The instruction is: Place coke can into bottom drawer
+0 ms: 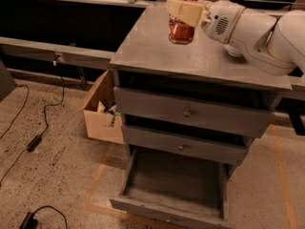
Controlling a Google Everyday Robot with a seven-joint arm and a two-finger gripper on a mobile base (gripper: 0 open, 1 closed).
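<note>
The red coke can (181,31) is above the grey cabinet top (157,51), near its back middle, upright. My gripper (183,11) reaches in from the right and is shut on the can's upper half, its pale fingers (180,9) wrapped around it. The can's base is well clear of the surface. The bottom drawer (171,185) is pulled out wide open below the two upper drawers, and its tray holds nothing.
The two upper drawers (190,113) with round knobs are shut. An open cardboard box (102,111) stands on the floor left of the cabinet. Cables (33,142) lie on the speckled floor at left. My white arm (267,37) spans the cabinet's right side.
</note>
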